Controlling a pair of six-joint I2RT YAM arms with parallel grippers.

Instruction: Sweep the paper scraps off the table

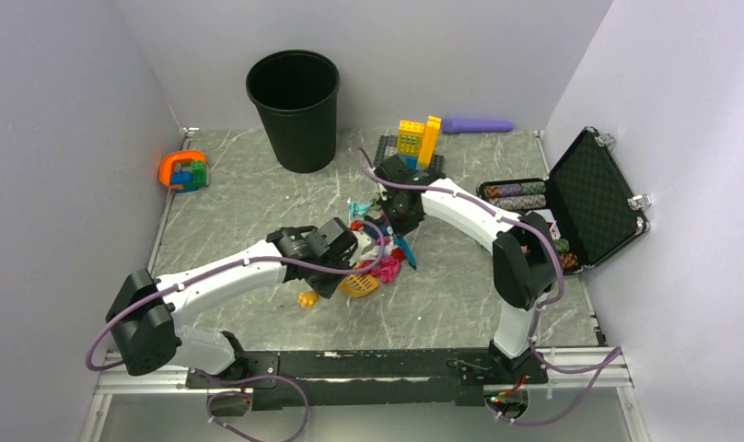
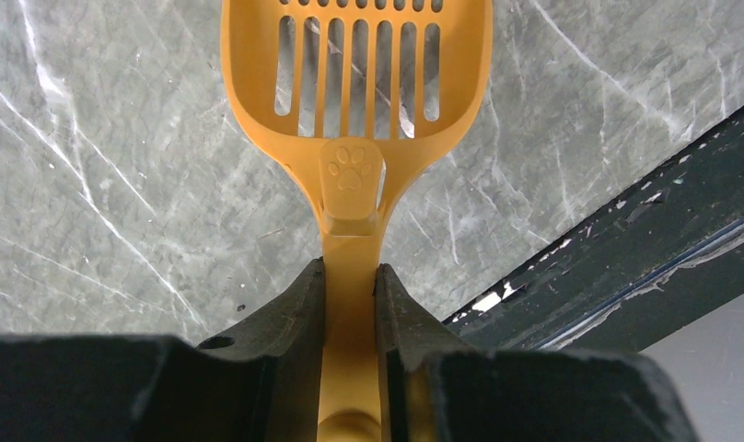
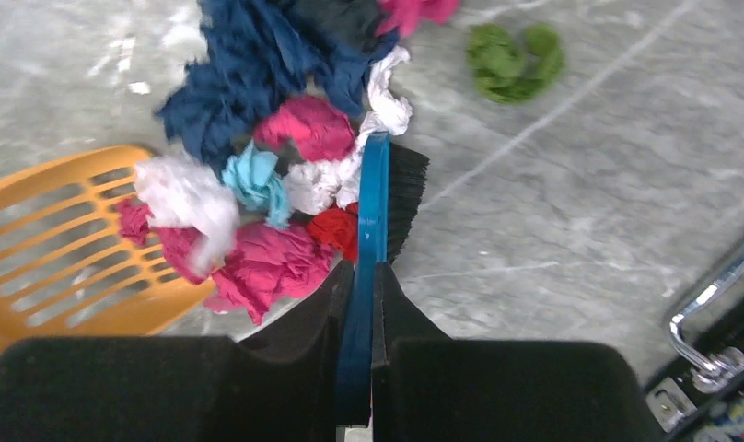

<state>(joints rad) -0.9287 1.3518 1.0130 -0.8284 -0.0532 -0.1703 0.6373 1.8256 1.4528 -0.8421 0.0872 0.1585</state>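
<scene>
The paper scraps (image 3: 258,184) lie in one heap at the middle of the table (image 1: 249,198), in the centre of the overhead frame between my two grippers. In the right wrist view I count one teal wad, one red, and one green lying apart at the upper right. There are four magenta wads and about three white. The navy ones run together into a mass I cannot split.

There is one orange slotted scoop (image 2: 354,83). The left gripper (image 2: 350,272) is clamped on its handle, and its mouth sits under the left side of the heap. There is one blue brush (image 3: 373,212), pinched by the right gripper (image 3: 362,272), with its back against the heap's right side and its black bristles facing away.

Bare marble shows left of the heap and toward the one black bin (image 1: 293,109) at upper centre. At right, one open black case (image 1: 594,198) holds poker chips (image 1: 516,195) beside the right arm. Stacked bricks (image 1: 419,138) stand at the far edge.

Only the left wrist view shows the paw print on the scoop; it also shows the dark rail (image 2: 626,249) at its lower right. The right wrist view best separates the wads by colour.
</scene>
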